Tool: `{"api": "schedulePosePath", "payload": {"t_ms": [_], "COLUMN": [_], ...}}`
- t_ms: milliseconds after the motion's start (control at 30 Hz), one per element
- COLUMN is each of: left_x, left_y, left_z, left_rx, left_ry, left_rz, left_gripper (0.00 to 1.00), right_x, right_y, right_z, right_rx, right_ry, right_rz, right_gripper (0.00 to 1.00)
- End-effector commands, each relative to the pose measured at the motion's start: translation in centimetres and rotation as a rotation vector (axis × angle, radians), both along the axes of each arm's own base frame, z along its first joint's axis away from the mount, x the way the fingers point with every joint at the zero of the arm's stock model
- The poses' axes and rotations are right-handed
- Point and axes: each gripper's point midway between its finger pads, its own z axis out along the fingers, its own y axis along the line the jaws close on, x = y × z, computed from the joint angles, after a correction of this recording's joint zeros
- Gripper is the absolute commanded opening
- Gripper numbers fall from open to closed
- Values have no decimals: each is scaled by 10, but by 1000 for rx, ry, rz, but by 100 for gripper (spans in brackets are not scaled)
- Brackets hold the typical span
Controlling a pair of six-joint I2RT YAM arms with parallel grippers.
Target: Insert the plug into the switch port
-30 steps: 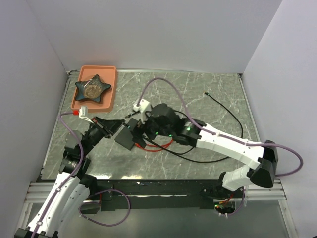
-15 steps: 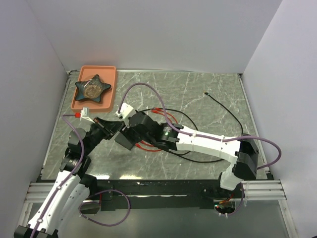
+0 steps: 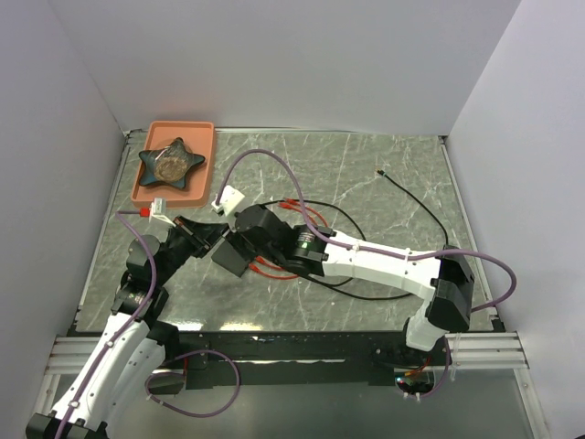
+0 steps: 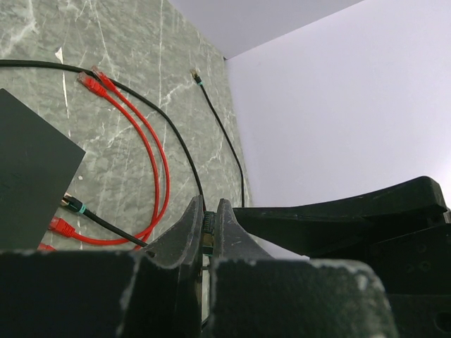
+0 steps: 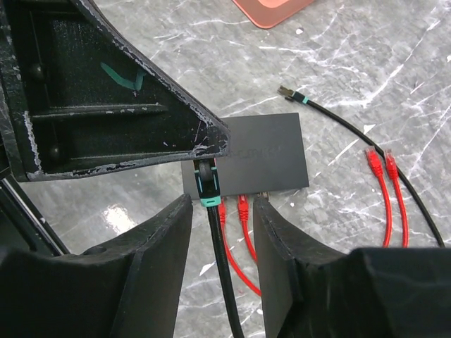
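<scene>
The plug [image 5: 206, 184], black with a teal boot, is pinched in my left gripper [image 4: 209, 211], which is shut on it; its contacts [image 4: 208, 227] show between the tips. It is held high above the flat black switch [image 5: 264, 151], which lies on the marble table [image 3: 393, 155]. Its black cable [image 5: 225, 267] runs down between the fingers of my right gripper [image 5: 222, 203]. Those jaws stand apart on either side of the cable, with a gap on each side. Seen from above, both grippers meet over the switch [image 3: 231, 259].
Two red plugs [image 5: 243, 206] sit at the switch's socket edge. Another teal-ringed plug [image 4: 70, 205] lies beside them. A loose black plug [image 5: 289, 92] and red plugs [image 5: 370, 155] lie past the switch. An orange tray [image 3: 208, 165] with a star dish [image 3: 171, 162] sits far left.
My right arm has swung left up to the left gripper and the switch, and its jaws have narrowed around the cable. The left arm has stayed put.
</scene>
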Motion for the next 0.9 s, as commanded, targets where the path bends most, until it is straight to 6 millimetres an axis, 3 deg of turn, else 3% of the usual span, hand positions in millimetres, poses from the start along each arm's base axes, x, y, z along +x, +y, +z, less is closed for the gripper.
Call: {"api": "schedulePosePath", "payload": {"t_ms": [0, 267, 367, 400, 500, 600, 700, 833, 867], "left_x": [-1, -1, -1, -1, -1, -1, 0, 3, 4], "left_y": [-3, -2, -2, -2, -2, -2, -2, 4, 5], "left_z": [10, 12, 12, 12, 11, 10, 9, 3, 1], "left_rx": [-15, -7, -8, -6, -4, -2, 2, 32, 39], "left_ry": [-38, -43, -42, -45, -43, -39, -37, -10, 0], "left_rz": [-15, -15, -15, -15, -15, -15, -11, 24, 33], "left_gripper": [1, 1, 1, 1, 1, 1, 1, 79, 83], "right_x": [8, 10, 10, 11, 11, 13, 13, 13, 13], "right_y": [13, 20, 22, 22, 23, 20, 16, 9, 7], "right_z": [27, 22, 20, 19, 19, 21, 23, 22, 20], "right_rx": [74, 65, 58, 55, 52, 54, 58, 47, 41], "right_ry": [-36, -28, -26, -25, -25, -36, -44, -52, -51], "right_rz": [-14, -12, -12, -14, -18, -26, -33, -40, -39], "right_gripper": [47, 39, 30, 20, 7, 0, 0, 0, 0]}}
